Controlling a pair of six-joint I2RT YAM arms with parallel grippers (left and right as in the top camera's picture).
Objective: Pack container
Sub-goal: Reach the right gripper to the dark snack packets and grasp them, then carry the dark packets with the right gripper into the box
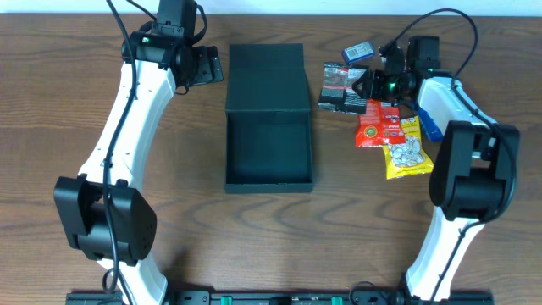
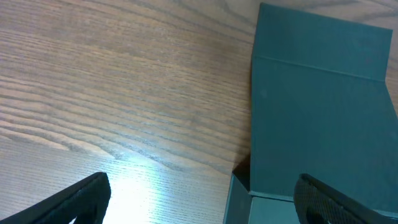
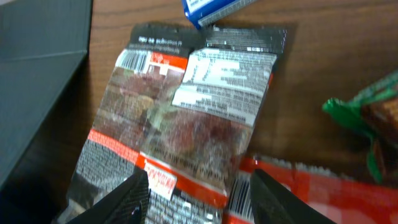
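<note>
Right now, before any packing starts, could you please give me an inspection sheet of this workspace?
Surface: brown wood-grain table, with a patch of glare near the left arm.
Job's things: dark teal container open and empty, its lid flap folded back on the far side. To its right lie the black packet, red packet, yellow packet and blue packet.
Clutter: nothing seen.
Grippers: left claw open, empty, beside the lid flap; right claw open, over the black packet.
Cables: black cables run along both arms.
Surroundings: black rail at the near edge.
</note>
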